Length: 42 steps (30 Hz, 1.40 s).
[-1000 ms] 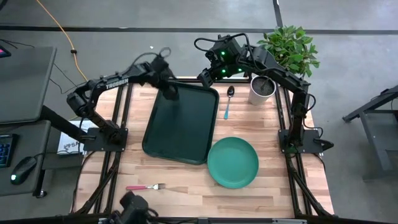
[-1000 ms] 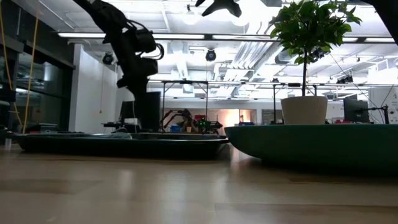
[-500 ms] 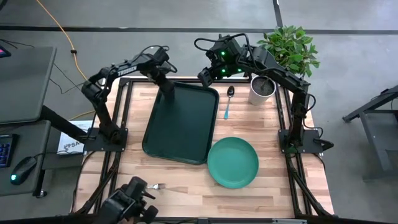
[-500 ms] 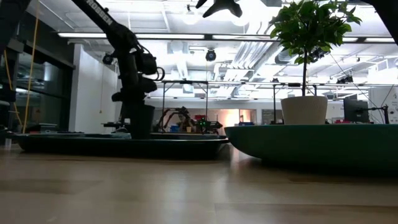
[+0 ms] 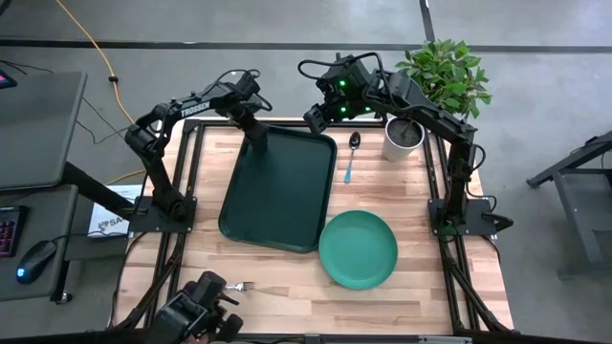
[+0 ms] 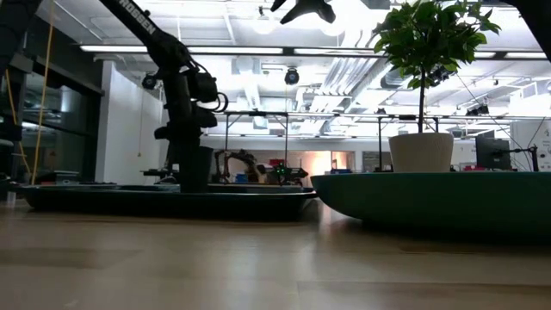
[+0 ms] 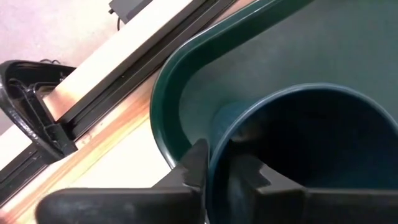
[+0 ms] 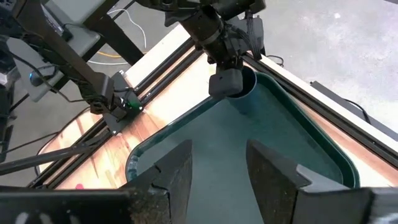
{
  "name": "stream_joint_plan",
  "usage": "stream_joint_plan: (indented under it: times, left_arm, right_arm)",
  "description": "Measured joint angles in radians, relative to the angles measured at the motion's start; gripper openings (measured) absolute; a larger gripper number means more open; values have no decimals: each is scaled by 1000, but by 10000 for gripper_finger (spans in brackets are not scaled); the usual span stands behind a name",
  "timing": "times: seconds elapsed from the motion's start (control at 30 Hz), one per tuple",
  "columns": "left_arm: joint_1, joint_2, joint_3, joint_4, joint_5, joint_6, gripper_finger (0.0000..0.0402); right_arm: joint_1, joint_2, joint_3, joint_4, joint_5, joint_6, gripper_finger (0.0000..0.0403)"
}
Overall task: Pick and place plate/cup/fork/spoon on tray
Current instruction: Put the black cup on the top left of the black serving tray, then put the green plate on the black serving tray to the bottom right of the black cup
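Observation:
The dark teal cup (image 8: pixel 233 84) stands upright in the far left corner of the dark green tray (image 5: pixel 277 191). My left gripper (image 5: pixel 255 131) is above it, starting to open at its wall. My right gripper (image 8: pixel 217 177) is open and empty, hovering over the tray's far right corner (image 5: pixel 320 115). The teal plate (image 5: pixel 358 249) lies flat on the table by the tray's near right corner. The blue-handled spoon (image 5: pixel 350 159) lies on the table right of the tray. The pink-handled fork (image 5: pixel 234 287) lies near the front edge, its handle end hidden by a dark device. My left gripper straddles the cup's wall at the rim (image 7: pixel 210 155), one finger (image 7: pixel 194 163) outside and one finger (image 7: pixel 244 177) inside. The fingers come from above, pointing down. The cup is upright, and its base (image 6: pixel 196 185) is down in the tray, behind the rim.
A white pot with a green plant (image 5: pixel 404 137) stands at the far right corner. A dark device (image 5: pixel 201 311) sits at the front edge near the fork. Bare wood lies between the tray and the front edge.
My left gripper has gone down and toward the table's far left corner with the cup. The cup was held above the tray and now stands in the tray's far left corner. In the last half second my left gripper has begun to open.

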Motion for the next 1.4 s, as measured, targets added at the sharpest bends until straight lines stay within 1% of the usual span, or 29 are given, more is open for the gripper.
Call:
stream_joint_plan:
  times: [0.2, 0.37, 0.5, 0.67, 0.7, 0.77, 0.83, 0.9, 0.97, 1.07, 1.1, 1.17, 1.27, 1.33, 1.4]
  left_arm:
    - [2, -2, 0, -3, 0, -10, 85]
    - [2, -35, 3, -4, 7, -19, 133]
    - [7, -78, 48, -16, 15, -20, 162]
    - [8, -140, 129, -38, 31, -41, 188]
    - [6, -160, 147, -37, 41, -56, 192]
    - [6, -204, 167, -32, 92, -99, 198]
    - [5, -256, 167, -18, 170, -153, 201]
    - [-6, -325, 147, 22, 257, -202, 202]
    - [-27, -411, 96, 92, 324, -230, 202]
    - [-83, -563, -34, 230, 392, -276, 202]
    - [-110, -615, -90, 286, 407, -309, 202]
    - [-169, -722, -210, 409, 423, -392, 202]
    - [-269, -868, -380, 622, 425, -536, 202]
    - [-336, -946, -478, 762, 394, -616, 202]
    - [-395, -1002, -553, 881, 337, -684, 202]
  right_arm:
    - [0, 0, 0, 0, 0, 0, 140]
    - [0, 0, 0, 0, -1, 0, 140]
    - [0, 0, 0, 0, -2, 0, 140]
    - [0, 0, 0, 0, -10, -20, 140]
    - [0, 0, 0, 0, -12, -29, 140]
    - [0, 0, 0, -8, -34, -52, 140]
    - [0, 0, 0, -54, -68, -71, 140]
    - [5, -1, 0, -145, -91, -88, 140]
    - [23, -3, 0, -262, -90, -125, 140]
    - [66, -5, -23, -410, -86, -181, 140]
    - [82, -5, -38, -445, -100, -200, 140]
    - [116, -8, -85, -440, -138, -234, 140]
    - [172, -41, -214, -403, -244, -284, 140]
    - [206, -81, -344, -380, -265, -296, 140]
    - [234, -134, -508, -311, -271, -283, 140]
